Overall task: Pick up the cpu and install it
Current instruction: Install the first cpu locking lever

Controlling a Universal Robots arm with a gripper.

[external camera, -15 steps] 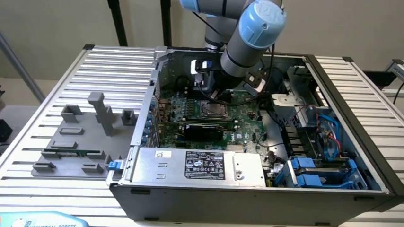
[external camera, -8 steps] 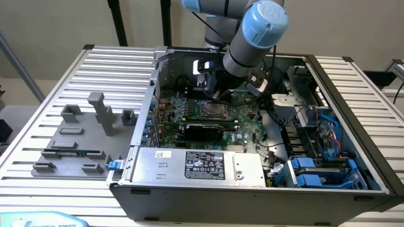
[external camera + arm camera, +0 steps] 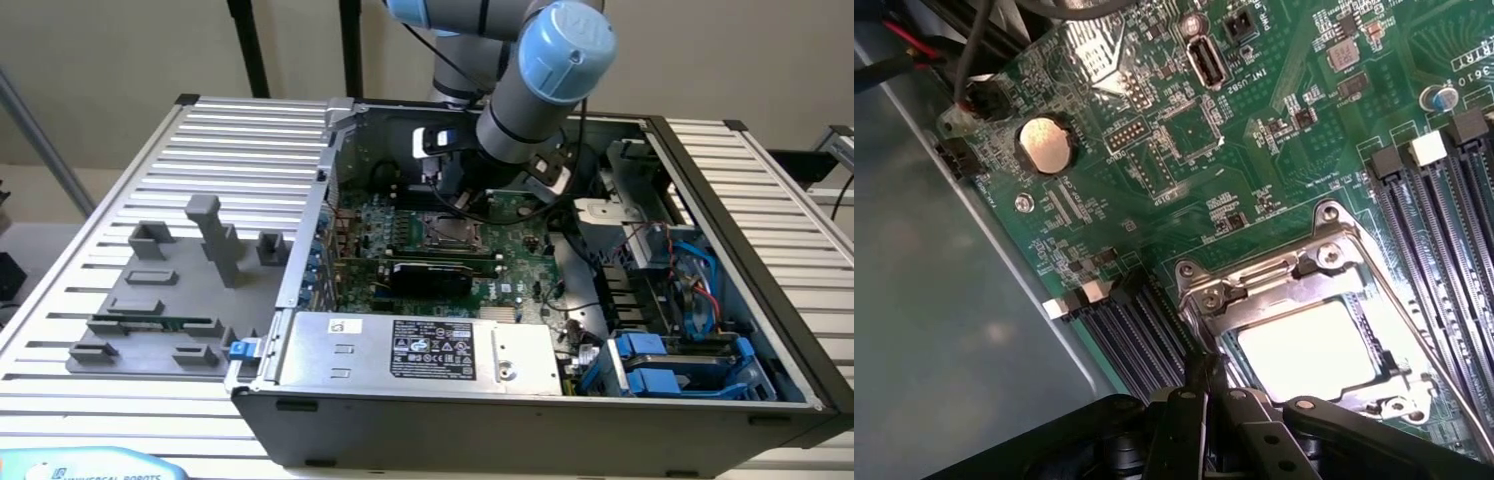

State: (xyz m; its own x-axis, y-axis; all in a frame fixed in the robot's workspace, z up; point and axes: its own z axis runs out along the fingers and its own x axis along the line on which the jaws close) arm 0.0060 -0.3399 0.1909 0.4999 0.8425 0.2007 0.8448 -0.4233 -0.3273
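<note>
The cpu (image 3: 1304,345) lies flat in the motherboard's (image 3: 1154,150) metal socket frame (image 3: 1254,275), its silvery top glaring bright. My gripper (image 3: 1204,368) is shut, its black fingertips pressed together at the socket frame's edge, right beside the cpu, with nothing visible between them. In the exterior view the arm reaches down into the open computer case (image 3: 747,260), and the gripper (image 3: 461,207) hangs just above the socket (image 3: 447,232) in the middle of the green motherboard (image 3: 400,215).
Memory slots (image 3: 1434,210) flank the socket, with a coin battery (image 3: 1044,145) nearby. A power supply (image 3: 420,350) sits at the case's front and blue drive bays (image 3: 667,365) with cables at the exterior view's right. Grey fixture blocks (image 3: 214,240) and a green memory stick (image 3: 154,323) lie outside.
</note>
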